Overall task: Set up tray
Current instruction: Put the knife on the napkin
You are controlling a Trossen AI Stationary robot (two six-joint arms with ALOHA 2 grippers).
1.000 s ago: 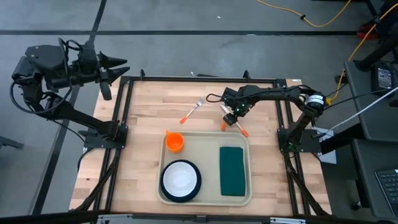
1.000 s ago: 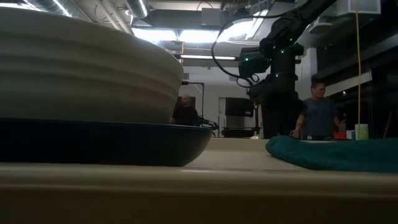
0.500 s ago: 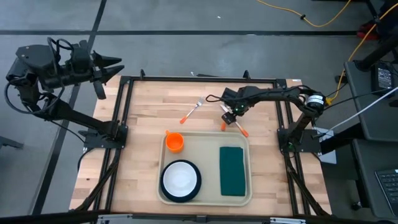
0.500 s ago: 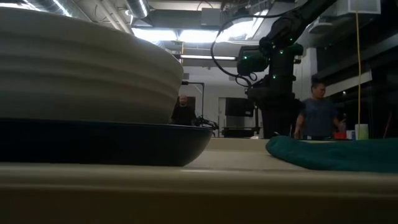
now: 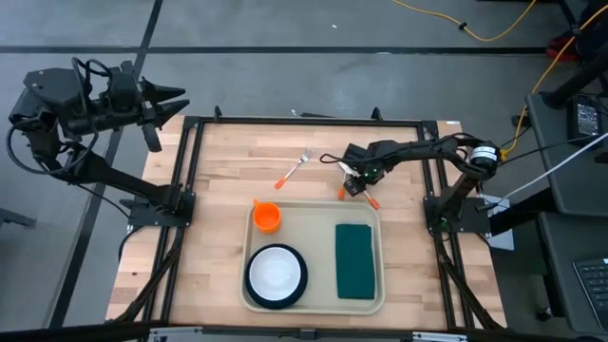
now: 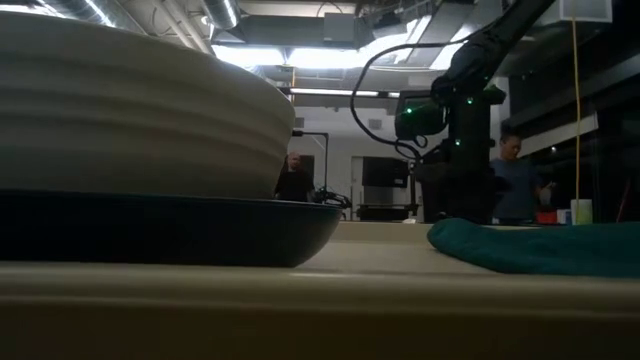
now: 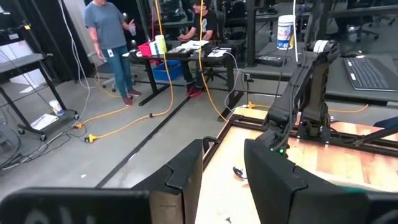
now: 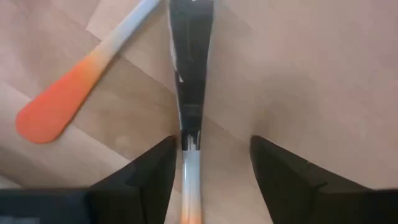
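Orange-handled knife (image 8: pixel 186 118) lay between the right tool's (image 5: pixel 352 180) open fingers (nothing gripped); closing off-centre might skid it across the worktop (image 5: pixel 228 171).

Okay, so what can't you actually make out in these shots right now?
- High view: the right gripper covers the middle of the utensils beneath it; which kind each is stays unclear.
- Right wrist view: the orange handle and metal utensil are cut off by the picture's edges.
- Low view: the plate and bowl block most of the tray; the cup and fork are unseen.
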